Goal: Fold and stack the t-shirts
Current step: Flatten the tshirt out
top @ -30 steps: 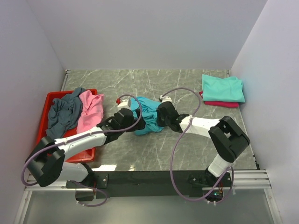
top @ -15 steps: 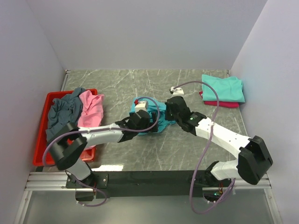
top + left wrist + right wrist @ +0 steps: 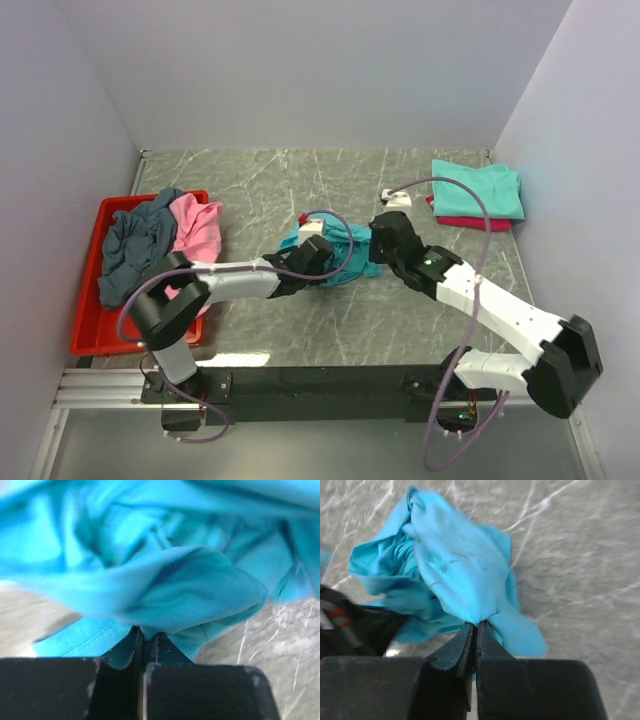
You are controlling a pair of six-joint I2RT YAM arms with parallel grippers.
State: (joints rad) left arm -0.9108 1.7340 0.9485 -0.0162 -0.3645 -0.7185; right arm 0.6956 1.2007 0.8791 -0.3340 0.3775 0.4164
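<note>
From above, the crumpled bright turquoise cloth t-shirt [image 3: 340,262] lies on the grey marbled tabletop [image 3: 250,180], well to the right of the red plastic tray [image 3: 88,335]. My left claw [image 3: 318,262] and right claw [image 3: 378,250] flank it.

Left wrist: the jaws are pinched together on a turquoise fold (close and blurry).

Right wrist: the jaws are clamped on another fold, on the side farther from the tray.

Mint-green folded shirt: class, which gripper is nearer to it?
Right. The right gripper, shut on the turquoise shirt, lies left of the mint-green shirt; the left gripper holds that turquoise shirt farther left.
</note>
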